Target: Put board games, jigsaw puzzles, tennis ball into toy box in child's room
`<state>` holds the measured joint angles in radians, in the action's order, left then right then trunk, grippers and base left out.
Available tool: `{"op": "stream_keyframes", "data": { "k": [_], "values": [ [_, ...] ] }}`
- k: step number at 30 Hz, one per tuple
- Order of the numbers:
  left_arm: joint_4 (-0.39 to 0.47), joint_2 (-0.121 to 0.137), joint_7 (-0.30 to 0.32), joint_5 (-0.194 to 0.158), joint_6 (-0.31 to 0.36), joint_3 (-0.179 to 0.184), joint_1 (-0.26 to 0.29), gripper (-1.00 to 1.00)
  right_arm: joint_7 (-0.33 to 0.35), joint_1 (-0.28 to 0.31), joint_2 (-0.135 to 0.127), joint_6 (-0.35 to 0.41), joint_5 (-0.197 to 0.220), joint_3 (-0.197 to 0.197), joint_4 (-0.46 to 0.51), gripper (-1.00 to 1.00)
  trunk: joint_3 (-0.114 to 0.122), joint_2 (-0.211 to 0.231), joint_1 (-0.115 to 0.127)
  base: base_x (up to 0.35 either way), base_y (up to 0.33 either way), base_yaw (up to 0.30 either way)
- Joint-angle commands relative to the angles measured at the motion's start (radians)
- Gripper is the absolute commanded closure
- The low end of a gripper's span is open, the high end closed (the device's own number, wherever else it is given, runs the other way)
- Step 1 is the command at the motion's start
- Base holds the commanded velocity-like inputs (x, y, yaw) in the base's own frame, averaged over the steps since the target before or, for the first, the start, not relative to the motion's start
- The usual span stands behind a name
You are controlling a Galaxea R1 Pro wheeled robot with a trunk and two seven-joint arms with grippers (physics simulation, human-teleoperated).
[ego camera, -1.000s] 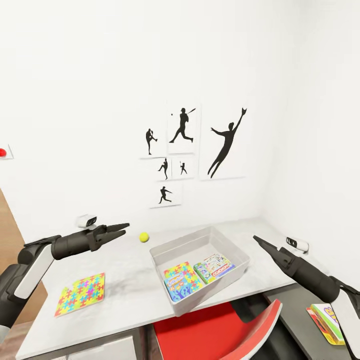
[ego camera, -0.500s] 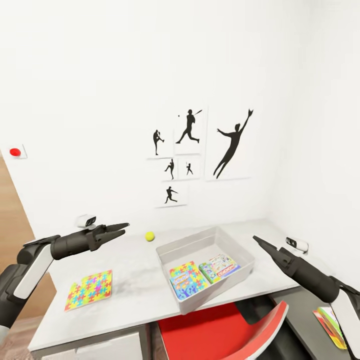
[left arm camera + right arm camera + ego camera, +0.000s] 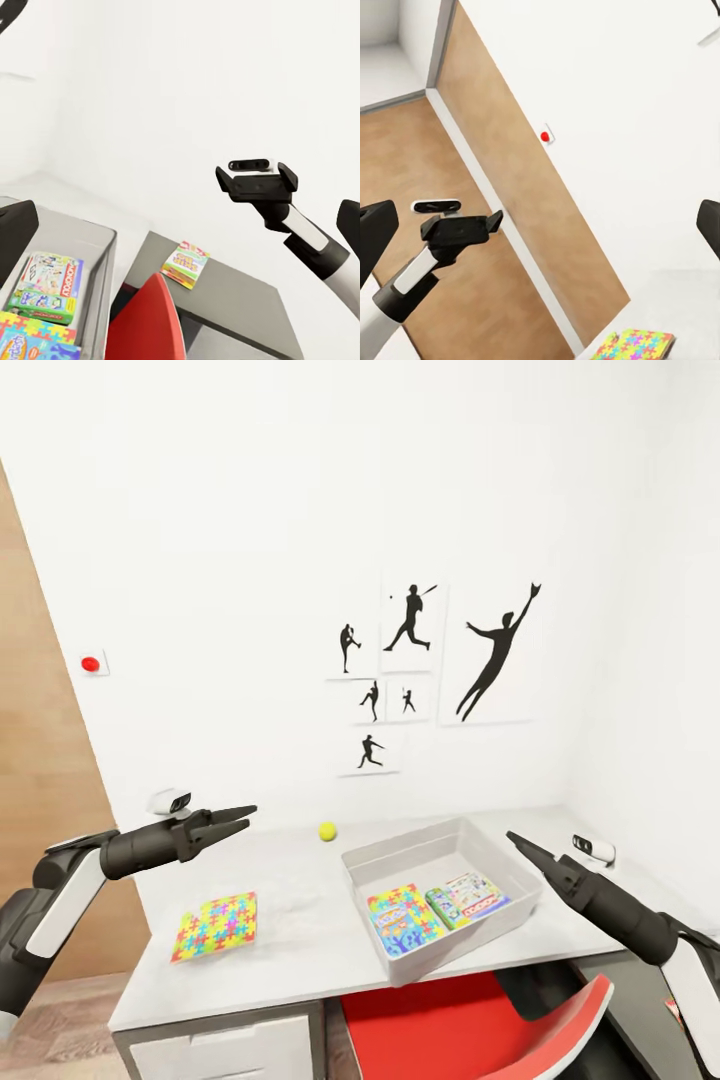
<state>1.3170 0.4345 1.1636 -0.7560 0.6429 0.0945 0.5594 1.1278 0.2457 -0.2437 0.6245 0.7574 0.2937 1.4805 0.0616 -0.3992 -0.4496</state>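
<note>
Whole view shifted since a second ago: camera swinging left, things on desk [image 3: 300, 950] unmoved. Toy box [image 3: 520, 865] holds jigsaw puzzle [image 3: 404, 919] and board game [image 3: 468, 895]. Loose: second jigsaw puzzle [image 3: 215, 926], tennis ball [image 3: 327, 831]. Left gripper [image 3: 232, 819] and right gripper [image 3: 518, 844]: jaws parted, empty. Likely lining up on the loose puzzle.
</note>
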Motion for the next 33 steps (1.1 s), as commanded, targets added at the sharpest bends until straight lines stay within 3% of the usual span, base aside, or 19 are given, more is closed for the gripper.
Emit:
{"op": "stream_keyframes", "data": {
  "k": [1,24,33],
  "values": [
    [-0.001,0.001,-0.001,-0.008,0.008,0.002,0.001,-1.0,0.0,0.0,0.0,0.007,0.005,0.001,0.0,-1.0,0.0,-0.001,0.0,-0.01,0.037,0.036],
    [-0.022,0.001,-0.001,-0.008,0.006,-0.001,0.001,-1.0,-0.013,0.0,0.0,0.005,0.006,-0.001,-0.001,-1.0,0.0,-0.001,0.0,-0.004,0.125,0.004],
    [-0.028,0.002,0.0,-0.008,0.005,-0.001,0.001,-1.0,-0.04,0.0,0.0,0.006,0.007,-0.004,0.0,-1.0,0.003,-0.001,0.0,0.0,0.117,0.138]
  ]
}}
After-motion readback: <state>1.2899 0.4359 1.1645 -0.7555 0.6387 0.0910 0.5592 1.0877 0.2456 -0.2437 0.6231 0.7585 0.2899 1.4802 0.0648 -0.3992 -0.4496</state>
